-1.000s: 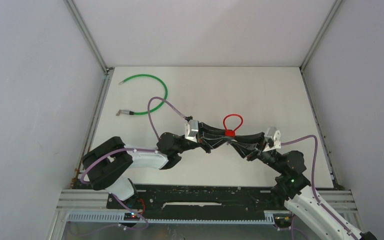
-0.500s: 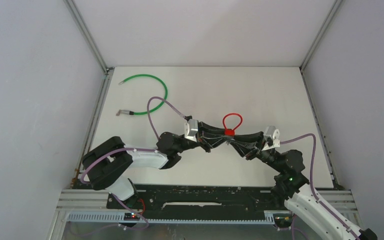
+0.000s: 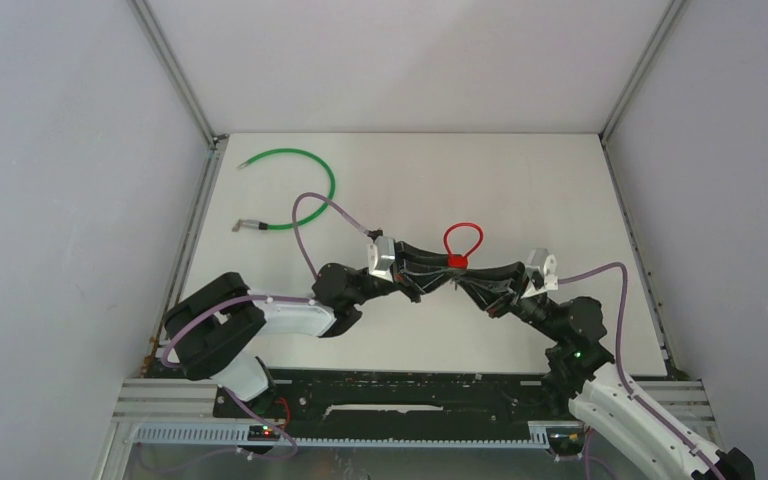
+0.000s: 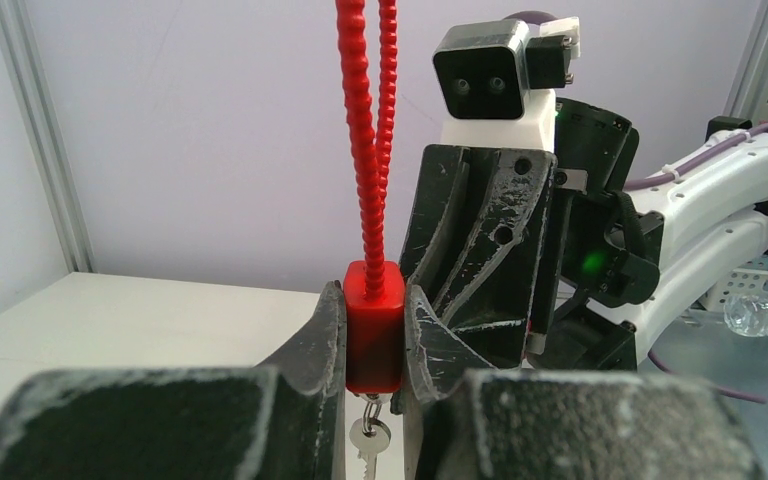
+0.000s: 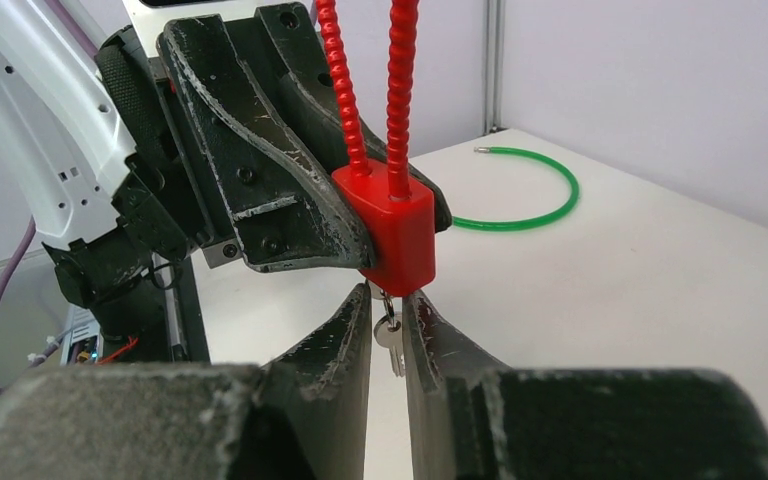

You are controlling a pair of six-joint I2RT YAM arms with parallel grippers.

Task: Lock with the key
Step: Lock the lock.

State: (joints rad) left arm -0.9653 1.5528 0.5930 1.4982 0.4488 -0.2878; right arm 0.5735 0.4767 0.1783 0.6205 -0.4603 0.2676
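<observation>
Red padlock [image 4: 373, 340] is clamped by the left gripper [image 4: 373, 312]; its hanging key [image 5: 388, 338] is closely flanked by the narrowed right gripper [image 5: 388, 305], contact unclear.

Green cable [image 3: 332, 187] curls on white table [image 3: 520, 180].

The padlock body [image 4: 373, 325] is smooth red plastic with a soft sheen. Its shackle [image 4: 365, 130] is a ribbed red cable with a slightly glossy plastic coat. The key [image 5: 390, 335] is bright, polished metal. The fingers [image 4: 325, 335] of the left claw [image 4: 373, 330] and those [image 5: 345, 340] of the right claw [image 5: 388, 320] look like hard matt black plastic, heavily scuffed with pale grey scratches. The arm shells [image 3: 295, 315] are glossy white plastic. The purple cable [image 3: 305, 205] has a smooth sheath. The green cable [image 3: 332, 185] is glossy, with dull metal tips. The surface [image 3: 520, 180] is white, matt and smooth. The frame posts [image 4: 40, 140] are satin grey metal.
</observation>
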